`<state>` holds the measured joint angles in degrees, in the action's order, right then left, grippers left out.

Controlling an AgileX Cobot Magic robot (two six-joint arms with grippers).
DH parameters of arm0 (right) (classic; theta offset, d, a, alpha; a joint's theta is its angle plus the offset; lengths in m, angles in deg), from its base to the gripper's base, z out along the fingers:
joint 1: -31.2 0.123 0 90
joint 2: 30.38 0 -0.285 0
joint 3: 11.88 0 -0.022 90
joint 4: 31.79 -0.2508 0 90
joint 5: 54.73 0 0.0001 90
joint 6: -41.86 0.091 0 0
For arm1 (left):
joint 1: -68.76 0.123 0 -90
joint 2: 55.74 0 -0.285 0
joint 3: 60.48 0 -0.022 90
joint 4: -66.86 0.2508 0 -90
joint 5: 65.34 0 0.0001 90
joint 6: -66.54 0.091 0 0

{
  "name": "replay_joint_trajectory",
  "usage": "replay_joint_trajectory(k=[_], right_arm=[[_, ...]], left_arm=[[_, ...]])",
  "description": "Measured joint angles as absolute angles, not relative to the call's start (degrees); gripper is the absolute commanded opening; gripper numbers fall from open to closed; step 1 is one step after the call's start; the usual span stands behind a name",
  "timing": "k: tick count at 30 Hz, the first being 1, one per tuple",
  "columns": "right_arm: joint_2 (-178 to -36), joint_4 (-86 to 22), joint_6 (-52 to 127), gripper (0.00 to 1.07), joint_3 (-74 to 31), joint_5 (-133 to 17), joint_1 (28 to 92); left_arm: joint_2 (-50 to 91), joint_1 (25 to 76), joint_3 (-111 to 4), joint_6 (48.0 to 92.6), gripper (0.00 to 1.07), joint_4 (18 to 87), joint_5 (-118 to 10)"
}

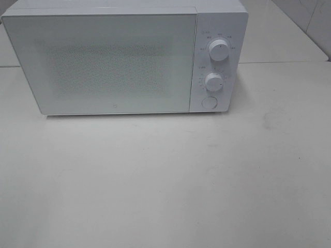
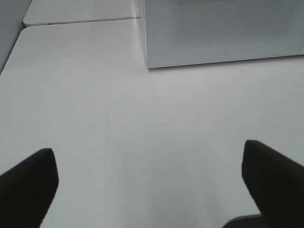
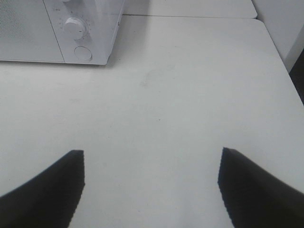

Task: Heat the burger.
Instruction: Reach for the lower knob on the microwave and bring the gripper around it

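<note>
- The left gripper and right gripper are shown only by their wrist cameras, jaws spread wide and empty.
- The microwave is seen whole only from above, door shut, on the table.
- The burger is seen in no view.

**One microwave, two knobs, two grippers**

One white microwave stands at the far side of the scene, with one door. The panel at its right end carries two round knobs, the upper knob and the lower knob, plus one round button (three controls in all). Two white tabletops show: the near tabletop and the far tabletop, beyond a seam. There are two grippers, the left gripper and the right gripper, each showing two dark fingers
</note>
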<state>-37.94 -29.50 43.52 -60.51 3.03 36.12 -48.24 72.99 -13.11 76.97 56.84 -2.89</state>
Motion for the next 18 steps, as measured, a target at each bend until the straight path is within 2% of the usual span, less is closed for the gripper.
replay_joint_trajectory(k=[16,18], right_arm=[[-38.2,-29.5,43.7,0.75,-59.8,-1.0,36.1],[-41.4,-29.7,43.7,0.75,-59.4,-2.4,36.1]], left_arm=[[-48.2,73.0,-13.1,77.0,0.98,56.8,-2.9],[-48.2,73.0,-13.1,77.0,0.98,56.8,-2.9]])
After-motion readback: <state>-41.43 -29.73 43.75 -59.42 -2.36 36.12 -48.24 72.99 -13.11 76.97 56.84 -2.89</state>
